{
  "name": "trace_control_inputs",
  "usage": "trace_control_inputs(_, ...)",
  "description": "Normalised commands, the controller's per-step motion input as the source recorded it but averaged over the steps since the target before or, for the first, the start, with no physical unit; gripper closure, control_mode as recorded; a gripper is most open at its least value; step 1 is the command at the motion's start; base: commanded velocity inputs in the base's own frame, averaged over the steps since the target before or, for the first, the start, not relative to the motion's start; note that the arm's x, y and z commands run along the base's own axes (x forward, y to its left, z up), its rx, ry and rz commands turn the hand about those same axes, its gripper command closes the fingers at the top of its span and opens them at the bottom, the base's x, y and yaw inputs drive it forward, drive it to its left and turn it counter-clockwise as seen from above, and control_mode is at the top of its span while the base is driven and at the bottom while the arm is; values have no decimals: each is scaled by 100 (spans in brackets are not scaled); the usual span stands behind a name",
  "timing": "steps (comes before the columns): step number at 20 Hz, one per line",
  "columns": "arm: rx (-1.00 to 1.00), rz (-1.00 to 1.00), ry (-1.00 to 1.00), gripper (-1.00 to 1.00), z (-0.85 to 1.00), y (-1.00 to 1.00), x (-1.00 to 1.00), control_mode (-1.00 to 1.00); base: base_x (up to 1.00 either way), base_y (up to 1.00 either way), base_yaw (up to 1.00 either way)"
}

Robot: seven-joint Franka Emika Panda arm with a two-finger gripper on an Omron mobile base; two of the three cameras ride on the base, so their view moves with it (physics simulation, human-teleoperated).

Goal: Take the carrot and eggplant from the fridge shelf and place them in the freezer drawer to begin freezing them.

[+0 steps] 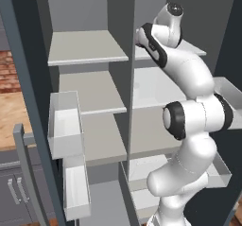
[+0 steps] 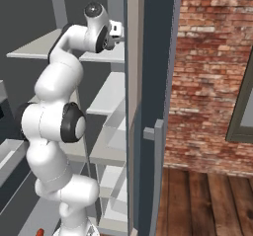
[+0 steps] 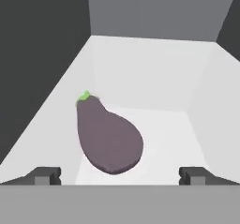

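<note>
We are at the pick of the eggplant (image 3: 108, 136). In the hand view it lies on the pale fridge shelf (image 3: 164, 101), its green stem end pointing toward the far left corner and its fat rounded end toward us. The claw (image 3: 120, 175) stands with its two tips spread wide apart and nothing between them; the eggplant's rounded end sits between the tips but left of centre, nearer the left one, and we cannot say whether it is already level with them or just ahead.

From the left base view the arm (image 1: 189, 121) reaches up into the open fridge at the upper shelf on the right side.

In the right base view a small orange-red bit (image 2: 39, 231) shows at the bottom edge by the robot's foot; we judge it may be the carrot, but too little is visible to be sure where it lies.

Next, we reckon, the claw needs to shift a little toward the eggplant, go forward until the tips straddle its thick part, then close. Its smooth rounded body could slip out of a pinch near the end.

No brand, label or writing can be read anywhere.
</note>
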Motion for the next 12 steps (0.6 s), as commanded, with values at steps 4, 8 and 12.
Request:
trace_control_inputs(4,-1,4,1,-100,0,0,36,-100,0,0,0)
trace_control_inputs(8,-2,4,4,-100,-11,0,32,-100,0,0,0)
trace_control_inputs(12,-2,3,6,-100,-26,0,16,-100,0,0,0)
